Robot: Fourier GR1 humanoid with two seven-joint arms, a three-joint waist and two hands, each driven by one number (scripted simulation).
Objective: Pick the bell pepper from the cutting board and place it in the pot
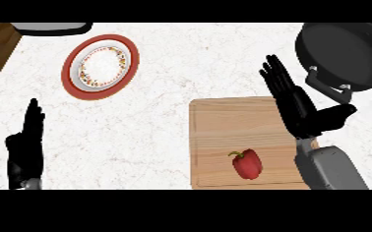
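Just glossy bell pepper, wooden cutting board

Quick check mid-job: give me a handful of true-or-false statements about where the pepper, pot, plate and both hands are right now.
1. The bell pepper lies on the cutting board. True.
2. The right hand is curled round the pepper. False: its fingers are straight, and it is over the board's far right edge, apart from the pepper.
3. The pot sits at the counter's far right, beyond the board. True.
4. The pepper is already in the pot. False: it is on the board's near part.
5. The plate rests on the cutting board. False: it sits on the counter, left of the board.
6. The left hand rests open at the left edge. True.
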